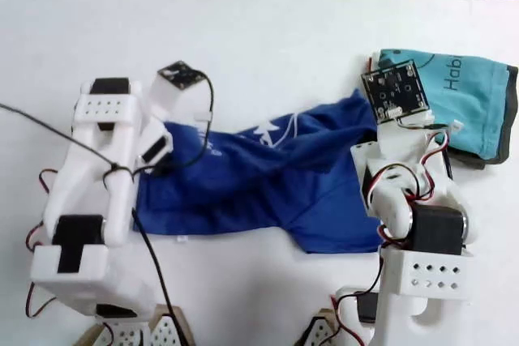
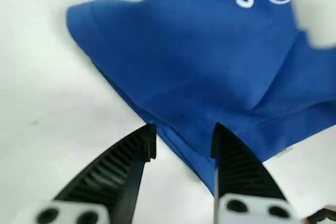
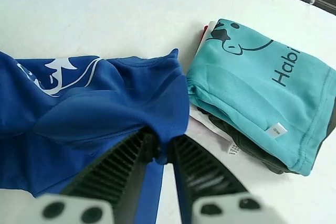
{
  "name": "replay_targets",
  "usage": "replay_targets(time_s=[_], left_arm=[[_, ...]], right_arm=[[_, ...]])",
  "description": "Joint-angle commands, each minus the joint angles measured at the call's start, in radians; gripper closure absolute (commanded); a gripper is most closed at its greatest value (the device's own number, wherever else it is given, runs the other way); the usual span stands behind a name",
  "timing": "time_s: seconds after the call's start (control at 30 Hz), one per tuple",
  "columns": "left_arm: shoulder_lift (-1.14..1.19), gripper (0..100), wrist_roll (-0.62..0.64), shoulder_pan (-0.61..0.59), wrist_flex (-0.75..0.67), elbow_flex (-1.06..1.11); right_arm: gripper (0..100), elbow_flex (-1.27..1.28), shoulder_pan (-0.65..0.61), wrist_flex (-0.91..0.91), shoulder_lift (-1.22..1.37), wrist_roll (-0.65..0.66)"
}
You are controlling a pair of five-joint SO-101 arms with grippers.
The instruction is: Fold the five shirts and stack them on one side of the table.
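A blue shirt lies crumpled across the middle of the white table. My left gripper stands open at the shirt's left end. In the left wrist view, the blue shirt's hem runs between the left gripper's two fingers. My right gripper is at the shirt's right end. In the right wrist view, the right gripper is shut on a fold of the blue shirt. Beside it lies a stack of folded shirts with a teal one on top.
The folded stack sits near the table's right edge, close to the right arm. Bare white table lies beyond the blue shirt and to the left of the left arm. Red and black cables trail from both arm bases at the near edge.
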Motion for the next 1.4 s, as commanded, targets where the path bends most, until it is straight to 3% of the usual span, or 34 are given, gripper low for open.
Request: replay_targets(time_s=[0.0,0.17,0.4,0.6,0.9,1.27,1.37], left_arm=[[-0.003,81,-0.051,-0.026,0.04,-0.018],[-0.018,81,-0.061,-0.034,0.133,-0.007],[-0.009,81,0.232,-0.011,0.138,0.015],[-0.009,81,0.241,0.023,0.061,0.114],[-0.009,81,0.239,0.005,-0.112,0.251],[-0.008,81,0.238,-0.051,-0.219,0.318],[-0.009,87,0.238,-0.054,-0.218,0.312]], right_arm=[[97.8,-0.044,0.002,0.001,0.008,0.005],[97.8,-0.044,0.002,-0.001,0.008,0.003],[97.8,-0.044,-0.024,-0.001,0.008,-0.002],[97.8,-0.044,-0.084,0.001,0.008,-0.003],[97.8,-0.044,-0.076,0.004,0.001,-0.003],[97.8,-0.044,-0.076,0.004,0.001,-0.003],[97.8,-0.044,-0.076,0.004,0.001,-0.003]])
